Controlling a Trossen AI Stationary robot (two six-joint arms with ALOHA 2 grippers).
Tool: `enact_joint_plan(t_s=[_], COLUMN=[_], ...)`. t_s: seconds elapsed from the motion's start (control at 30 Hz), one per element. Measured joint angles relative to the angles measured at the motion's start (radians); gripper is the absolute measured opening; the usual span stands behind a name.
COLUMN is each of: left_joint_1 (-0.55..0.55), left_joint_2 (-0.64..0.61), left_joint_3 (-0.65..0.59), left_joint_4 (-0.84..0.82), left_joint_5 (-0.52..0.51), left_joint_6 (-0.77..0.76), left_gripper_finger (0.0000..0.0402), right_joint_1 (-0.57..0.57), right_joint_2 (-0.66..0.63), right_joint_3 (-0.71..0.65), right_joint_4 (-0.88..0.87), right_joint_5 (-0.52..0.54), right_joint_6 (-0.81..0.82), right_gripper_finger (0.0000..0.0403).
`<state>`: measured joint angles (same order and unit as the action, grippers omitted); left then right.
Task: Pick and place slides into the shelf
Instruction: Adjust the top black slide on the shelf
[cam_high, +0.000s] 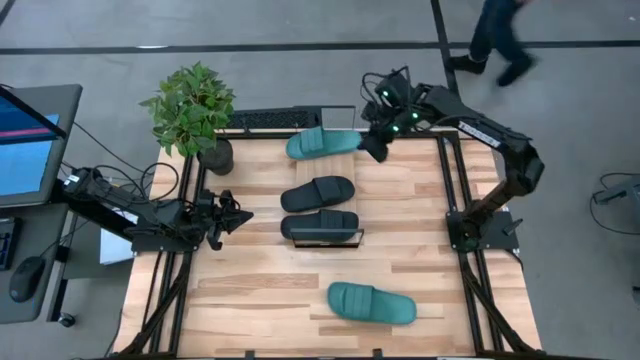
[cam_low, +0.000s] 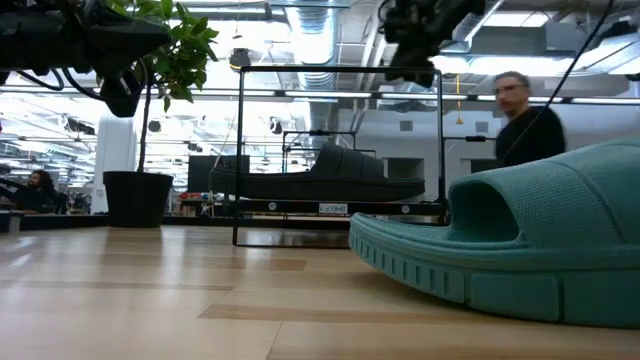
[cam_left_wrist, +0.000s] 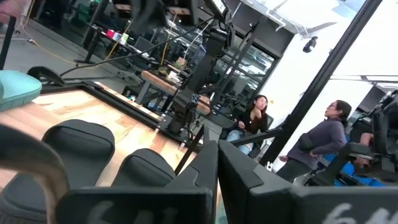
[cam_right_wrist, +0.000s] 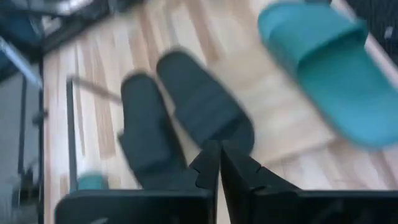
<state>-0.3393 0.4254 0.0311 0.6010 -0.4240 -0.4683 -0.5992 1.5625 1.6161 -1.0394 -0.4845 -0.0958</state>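
Right gripper (cam_high: 376, 150) pressed together, empty, beside teal slide (cam_high: 322, 142) on shelf (cam_high: 340, 165). Could nudge it off when retreating. Left gripper (cam_high: 240, 215) likewise closed

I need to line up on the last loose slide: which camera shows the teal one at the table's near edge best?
High view: the near teal slide lies whole on the table. Low view crops its side close up. Right wrist shows only a far sliver; left wrist misses it.

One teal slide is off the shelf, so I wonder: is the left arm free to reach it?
Probably yes. The teal slide lies alone on the table's front part, and bare wood separates it from the shut left gripper. The shelf sits farther back.
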Motion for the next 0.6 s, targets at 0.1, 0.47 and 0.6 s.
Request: enact_joint_plan(t_s=[0.1, 0.47, 0.6], left_joint_1=[0.0, 0.0, 0.0], left_joint_2=[0.0, 0.0, 0.0], left_joint_3=[0.0, 0.0, 0.0], left_joint_4=[0.0, 0.0, 0.001], left_joint_5=[0.0, 0.0, 0.0], left_joint_6=[0.004, 0.037, 0.041], left_gripper_finger=[0.0, 0.0, 0.0], right_joint_1=[0.032, 0.208, 0.283], right_joint_2=[-0.039, -0.297, -0.391], right_joint_3=[-0.005, -0.29, -0.467], right_joint_4=[-0.108, -0.147, 0.018], right_joint_5=[0.043, 0.104, 0.174], right_joint_6=[-0.034, 0.091, 0.22], right_gripper_finger=[0.0003, 0.0, 0.0])
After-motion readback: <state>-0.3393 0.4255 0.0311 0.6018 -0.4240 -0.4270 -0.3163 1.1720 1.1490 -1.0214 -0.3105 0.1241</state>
